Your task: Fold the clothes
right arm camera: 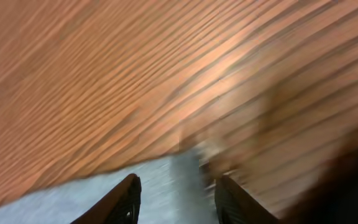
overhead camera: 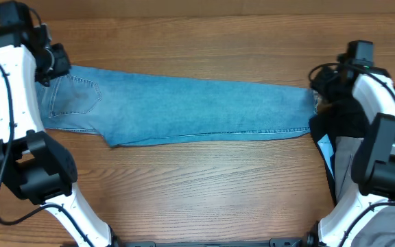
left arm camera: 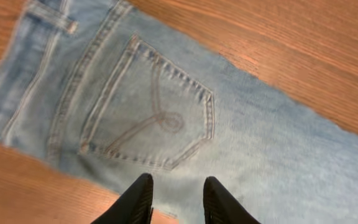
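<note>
The light-blue jeans (overhead camera: 184, 106) lie flat across the wooden table, folded lengthwise, with the waist at the left and the ankle hems at the right. My left gripper (overhead camera: 50, 63) hovers over the waist end. In the left wrist view its jaws (left arm camera: 178, 179) stand apart high above the denim, below the stitched back pocket (left arm camera: 154, 106), with nothing between them. My right gripper (overhead camera: 321, 86) is at the ankle end. In the blurred right wrist view it (right arm camera: 178, 178) is open over the frayed hem (right arm camera: 166, 186), gripping nothing.
A black garment (overhead camera: 341, 127) and a plain grey garment (overhead camera: 352, 161) lie at the right edge, partly under the right arm. Bare wooden table (overhead camera: 197, 185) stretches in front of the jeans, and a strip (overhead camera: 197, 41) runs behind them.
</note>
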`<state>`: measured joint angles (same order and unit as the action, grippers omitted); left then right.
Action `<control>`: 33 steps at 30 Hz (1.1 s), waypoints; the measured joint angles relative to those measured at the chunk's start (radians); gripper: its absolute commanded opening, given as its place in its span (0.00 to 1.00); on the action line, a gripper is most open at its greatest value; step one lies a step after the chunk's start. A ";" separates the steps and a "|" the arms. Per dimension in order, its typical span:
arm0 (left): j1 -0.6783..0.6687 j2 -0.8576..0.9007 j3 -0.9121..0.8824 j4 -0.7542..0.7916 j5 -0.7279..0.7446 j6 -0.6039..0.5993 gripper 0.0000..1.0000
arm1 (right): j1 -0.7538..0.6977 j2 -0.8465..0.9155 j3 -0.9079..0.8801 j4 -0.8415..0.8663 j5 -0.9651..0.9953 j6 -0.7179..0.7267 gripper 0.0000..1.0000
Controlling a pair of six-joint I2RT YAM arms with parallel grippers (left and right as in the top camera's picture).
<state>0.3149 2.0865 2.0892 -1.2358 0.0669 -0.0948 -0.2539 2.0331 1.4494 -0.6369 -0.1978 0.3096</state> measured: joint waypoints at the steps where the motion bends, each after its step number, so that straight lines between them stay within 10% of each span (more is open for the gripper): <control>1: 0.003 -0.003 0.014 -0.021 0.000 0.003 0.30 | -0.019 0.000 0.000 0.010 0.005 -0.014 0.43; 11: 0.004 -0.003 0.023 -0.085 0.000 0.035 0.30 | -0.023 0.085 0.008 0.009 -0.045 -0.064 0.40; 21: 0.004 -0.003 0.023 -0.101 0.000 0.046 0.29 | -0.012 0.087 0.011 -0.007 -0.226 -0.136 0.04; 26: 0.004 -0.003 0.023 -0.108 -0.011 0.046 0.29 | -0.018 0.085 0.019 -0.010 -0.262 -0.150 0.05; 33: 0.004 -0.003 0.023 -0.118 -0.013 0.046 0.29 | -0.026 0.040 0.043 -0.034 -0.138 -0.154 0.33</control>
<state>0.3187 2.0830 2.1120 -1.3540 0.0544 -0.0486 -0.2802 2.0735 1.4929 -0.6704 -0.3363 0.1555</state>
